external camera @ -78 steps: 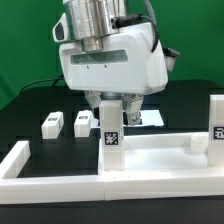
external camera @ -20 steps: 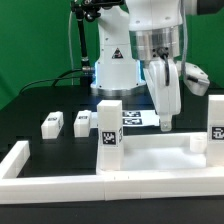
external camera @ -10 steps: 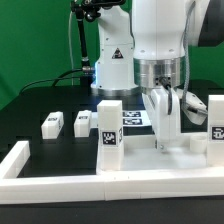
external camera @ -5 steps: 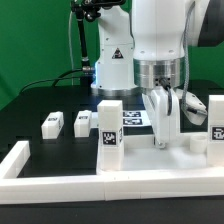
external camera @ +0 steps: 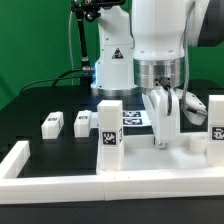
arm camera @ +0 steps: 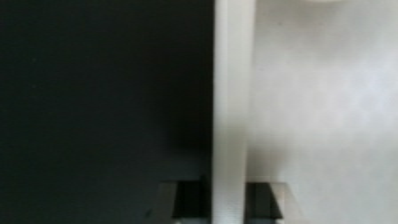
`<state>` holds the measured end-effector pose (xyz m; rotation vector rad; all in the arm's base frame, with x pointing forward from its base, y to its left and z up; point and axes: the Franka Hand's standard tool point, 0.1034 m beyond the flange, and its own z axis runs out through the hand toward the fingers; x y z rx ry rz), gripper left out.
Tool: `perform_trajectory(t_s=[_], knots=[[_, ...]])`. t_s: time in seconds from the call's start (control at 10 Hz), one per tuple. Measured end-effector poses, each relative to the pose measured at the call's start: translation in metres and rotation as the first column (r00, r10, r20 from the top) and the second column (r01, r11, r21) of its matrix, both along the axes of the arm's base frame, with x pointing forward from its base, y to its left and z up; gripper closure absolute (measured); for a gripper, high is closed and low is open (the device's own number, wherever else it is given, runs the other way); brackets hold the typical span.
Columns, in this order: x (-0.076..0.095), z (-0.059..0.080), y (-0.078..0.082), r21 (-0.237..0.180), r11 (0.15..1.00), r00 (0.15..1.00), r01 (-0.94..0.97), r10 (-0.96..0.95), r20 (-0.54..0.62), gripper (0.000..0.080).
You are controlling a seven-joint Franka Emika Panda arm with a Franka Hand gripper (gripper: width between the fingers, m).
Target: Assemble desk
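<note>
The white desk top [external camera: 150,158] lies flat on the black table against the fence. Two tagged legs stand upright on it, one at its left corner [external camera: 110,125] and one at its right corner [external camera: 216,120]. Two loose tagged legs [external camera: 52,123] [external camera: 82,122] lie on the table at the exterior view's left. My gripper [external camera: 163,138] points straight down at the desk top's back rim. In the wrist view the white rim [arm camera: 231,90] runs between my dark fingers [arm camera: 185,200], and my gripper [arm camera: 231,200] is shut on it.
The long white L-shaped fence [external camera: 40,180] runs along the front and the exterior view's left. The marker board [external camera: 133,117] lies behind the desk top, in front of the arm's base [external camera: 112,65]. A small white part [external camera: 197,145] sits near the right leg.
Earlier my gripper hung behind the left leg, then moved to the exterior view's right and came down onto the back rim. In the last second my gripper has closed on the rim.
</note>
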<state>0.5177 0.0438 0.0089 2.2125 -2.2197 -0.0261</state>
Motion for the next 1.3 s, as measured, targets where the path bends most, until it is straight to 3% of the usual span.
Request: perform_trajectory(t_s=[0.4, 0.5, 0.9, 1.3], knots=[[0.0, 0.0, -0.001, 0.0, 0.999, 0.999, -0.032, 0.032, 0.0, 0.0738], [-0.004, 0.003, -0.007, 0.005, 0.995, 0.995, -0.101, 0.101, 0.003, 0.0738], [-0.031, 0.003, -0.058, 0.02, 0.881, 0.881, -0.472, 0.472, -0.001, 0.0737], [-0.036, 0.001, -0.061, 0.036, 0.749, 0.749, -0.661, 0.662, -0.008, 0.0737]])
